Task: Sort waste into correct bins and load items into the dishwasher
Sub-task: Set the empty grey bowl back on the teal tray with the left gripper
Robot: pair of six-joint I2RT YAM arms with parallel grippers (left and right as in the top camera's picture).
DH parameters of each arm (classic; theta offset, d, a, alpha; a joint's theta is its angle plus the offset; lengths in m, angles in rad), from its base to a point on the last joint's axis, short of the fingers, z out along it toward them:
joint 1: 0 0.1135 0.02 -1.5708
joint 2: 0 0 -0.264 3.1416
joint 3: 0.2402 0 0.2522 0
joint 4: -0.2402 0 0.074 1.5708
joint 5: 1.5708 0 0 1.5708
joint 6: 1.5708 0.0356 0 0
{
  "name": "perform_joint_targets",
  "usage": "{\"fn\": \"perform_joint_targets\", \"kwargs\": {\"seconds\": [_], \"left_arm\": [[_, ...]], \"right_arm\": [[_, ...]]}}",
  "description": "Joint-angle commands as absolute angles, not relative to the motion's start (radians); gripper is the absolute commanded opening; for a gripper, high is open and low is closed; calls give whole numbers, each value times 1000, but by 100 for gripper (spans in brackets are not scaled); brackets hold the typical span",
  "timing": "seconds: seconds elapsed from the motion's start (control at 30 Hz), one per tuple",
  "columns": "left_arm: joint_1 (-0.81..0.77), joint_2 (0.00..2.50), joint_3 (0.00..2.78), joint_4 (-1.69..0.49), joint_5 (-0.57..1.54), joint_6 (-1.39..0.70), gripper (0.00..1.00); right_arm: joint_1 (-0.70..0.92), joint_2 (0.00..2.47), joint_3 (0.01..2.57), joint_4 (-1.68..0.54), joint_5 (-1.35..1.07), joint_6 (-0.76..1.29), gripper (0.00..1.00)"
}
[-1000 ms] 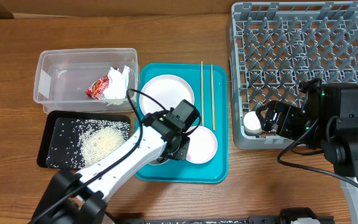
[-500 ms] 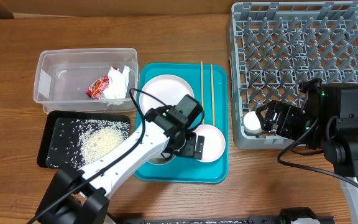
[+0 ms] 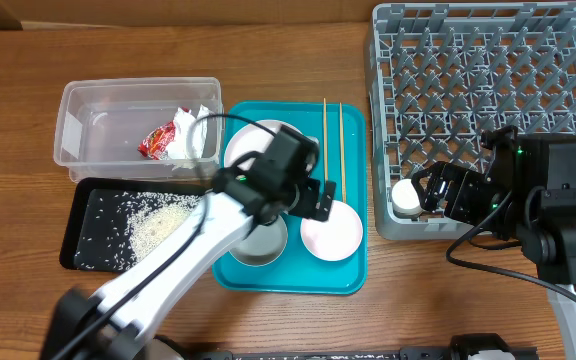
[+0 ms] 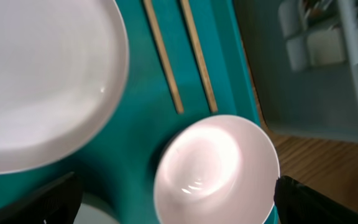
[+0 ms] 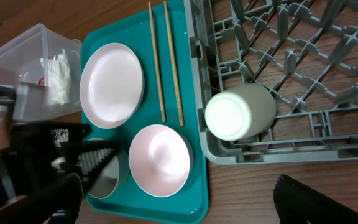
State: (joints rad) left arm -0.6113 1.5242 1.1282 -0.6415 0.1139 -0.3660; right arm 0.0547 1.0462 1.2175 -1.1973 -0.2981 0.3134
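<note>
My left gripper [image 3: 305, 197] hangs open over the teal tray [image 3: 353, 275], between the plate [image 3: 251, 143] and the pink bowl [image 3: 331, 231], holding nothing. In the left wrist view the pink bowl [image 4: 216, 169] lies between my spread fingers [image 4: 50, 200], with the plate [image 4: 42, 81] and two chopsticks [image 4: 163, 62] beyond. The small metal bowl [image 3: 261, 243] stands left of the pink bowl. The clear tub [image 3: 78, 125] holds the red wrapper [image 3: 157, 141] and white paper [image 3: 190, 128]. Rice grains [image 3: 158, 228] lie in the black tray [image 3: 76, 245]. My right gripper [image 3: 430, 195] is open at the grey dish rack [image 3: 488, 90].
A white cup [image 3: 405, 197] stands upside down in the rack's front left corner, just left of my right gripper. In the right wrist view the cup [image 5: 238, 112] stands beside the tray's right edge. My left arm [image 3: 188, 250] crosses the tray's front left.
My left jaws have opened and the gripper has drawn back from the tray's front toward the plate, uncovering the metal bowl. The right arm has not moved.
</note>
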Motion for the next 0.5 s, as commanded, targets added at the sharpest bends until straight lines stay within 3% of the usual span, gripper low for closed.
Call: {"fn": "perform_joint_targets", "kwargs": {"seconds": [0.0, 0.23, 0.47], "left_arm": [[-588, 1350, 1138, -634, -41, -234, 100], [-498, 1095, 1059, -609, -192, -179, 100], [-246, 790, 788, -391, 146, -43, 100]], "right_arm": [[58, 1039, 1243, -1191, -289, 308, 100], [58, 1039, 1243, -1191, -289, 308, 100], [58, 1039, 1243, -1191, -289, 308, 100]]}}
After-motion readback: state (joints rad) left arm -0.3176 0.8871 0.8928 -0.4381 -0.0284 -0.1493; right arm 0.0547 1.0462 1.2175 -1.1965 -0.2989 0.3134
